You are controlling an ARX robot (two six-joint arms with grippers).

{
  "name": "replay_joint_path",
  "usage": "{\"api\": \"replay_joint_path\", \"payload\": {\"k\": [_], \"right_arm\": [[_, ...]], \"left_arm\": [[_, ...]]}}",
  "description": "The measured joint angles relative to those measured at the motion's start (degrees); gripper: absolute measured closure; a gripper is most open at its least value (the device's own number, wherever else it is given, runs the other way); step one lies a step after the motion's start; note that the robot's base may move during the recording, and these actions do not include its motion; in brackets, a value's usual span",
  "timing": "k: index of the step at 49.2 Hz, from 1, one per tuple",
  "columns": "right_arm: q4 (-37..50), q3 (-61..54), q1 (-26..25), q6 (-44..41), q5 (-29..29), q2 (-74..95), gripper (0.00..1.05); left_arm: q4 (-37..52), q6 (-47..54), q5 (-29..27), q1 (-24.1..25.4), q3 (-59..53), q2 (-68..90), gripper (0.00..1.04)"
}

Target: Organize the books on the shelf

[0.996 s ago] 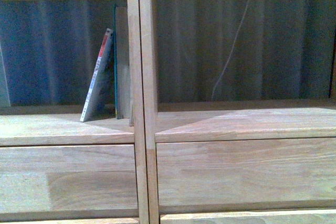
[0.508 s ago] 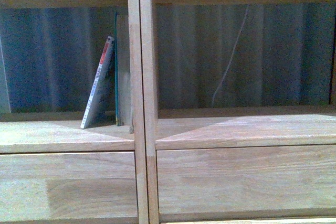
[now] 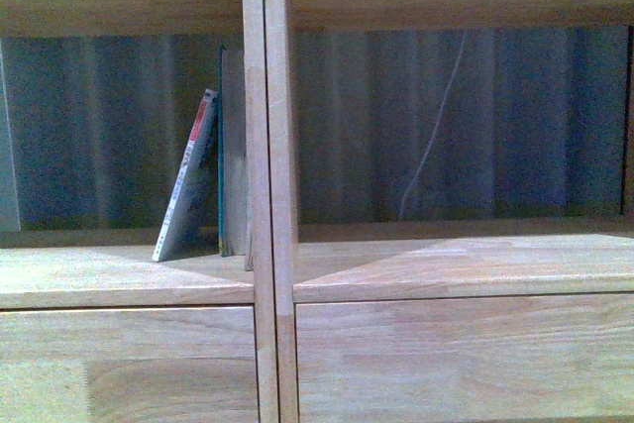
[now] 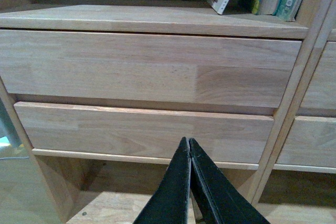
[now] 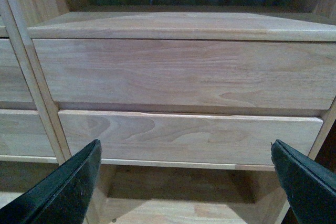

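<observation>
The shelf (image 3: 267, 185) is a light-wood bookcase with two columns split by a double upright, open compartments above and plain drawer fronts (image 5: 178, 72) beneath. A dark, pleated backdrop shows through the open back, with a thin pale cord (image 3: 431, 126) hanging behind the right compartment.

In the left compartment, a thin teal-edged book (image 3: 232, 151) stands upright against the divider, and a thin paperback (image 3: 186, 185) with a red-tipped spine tilts against it, its foot set out on the board. In the left wrist view more spines show there.

The left gripper (image 4: 189, 182) has its black fingers pressed together, holding nothing, pointing at the drawer fronts with the books above and beyond it. The right gripper (image 5: 184, 182) is spread wide, facing the right column's drawers, the books well off to its left.
</observation>
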Motion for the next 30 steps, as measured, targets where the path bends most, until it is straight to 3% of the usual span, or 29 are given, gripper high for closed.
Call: {"api": "replay_joint_path", "payload": {"k": [17,30], "right_arm": [[0.0,0.0,0.0,0.0,0.0,0.0,0.07],[0.0,0.0,0.0,0.0,0.0,0.0,0.07]], "left_arm": [[0.0,-0.1,0.4,0.2,0.0,0.0,1.02],[0.0,0.0,0.4,0.3,0.0,0.0,0.56]]}}
